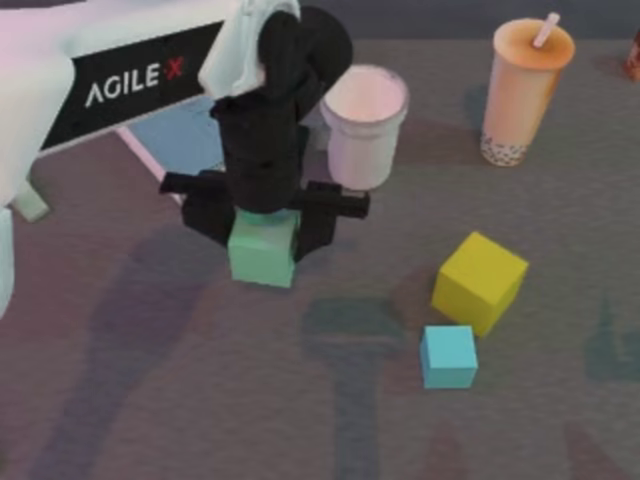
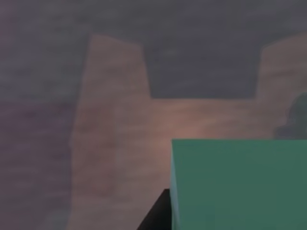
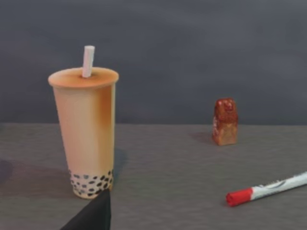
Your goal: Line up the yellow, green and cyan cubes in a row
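Mint-green matte, the green cube (image 1: 263,250) is clamped in the left claw (image 1: 262,215) left of centre on the bench (image 1: 130,400), apparently just lifted, though that is hard to judge. The yellow cube (image 1: 480,282) and cyan cube (image 1: 448,356) are seen touching, well apart to its right. The green cube should be carried level and set beside them in line. Only the right wrist view shows a red-capped marker (image 3: 268,189); the right claw cannot be judged.
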